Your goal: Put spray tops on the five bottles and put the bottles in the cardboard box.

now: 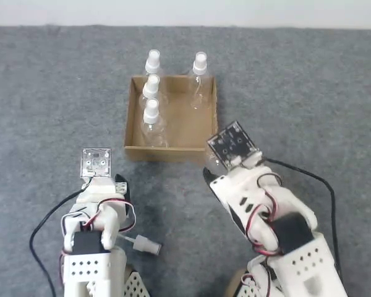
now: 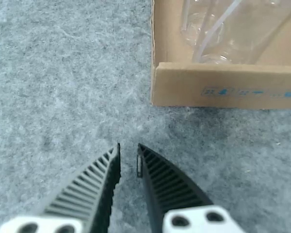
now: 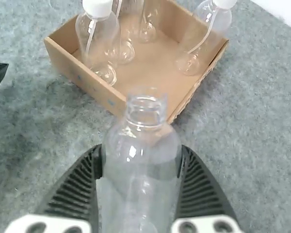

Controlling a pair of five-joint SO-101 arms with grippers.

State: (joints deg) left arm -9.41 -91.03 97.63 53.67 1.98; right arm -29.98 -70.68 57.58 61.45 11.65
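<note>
Grey carpet (image 1: 309, 93) covers the whole work surface, and a pale strip of wall (image 1: 266, 12) runs along its 12 o'clock edge.

In the high view the left gripper (image 1: 120, 184) hovers low over bare carpet at about 7 o'clock from the cardboard box (image 1: 170, 151). Its wrist view shows the left gripper (image 2: 128, 148) all but closed, with only a thin slit between the ribbed black fingers (image 2: 94, 187) and nothing in it. The box's near corner (image 2: 223, 87) lies ahead of it. A loose spray top (image 1: 147, 245) with its dip tube lies flat on the carpet at 3 o'clock from that arm's base.

The open box sits in the middle of the carpet. Four clear bottles with white spray tops stand upright in it. Three form a row (image 1: 151, 111) along its 9 o'clock wall, and one (image 1: 200, 63) stands in the 1 o'clock corner.

At 5 o'clock from the box, just outside its near corner, the right gripper (image 3: 139, 158) clamps the fifth bottle (image 3: 145, 121). It holds the bottle by the body, upright, and the bottle's neck is open and bare of any top.
</note>
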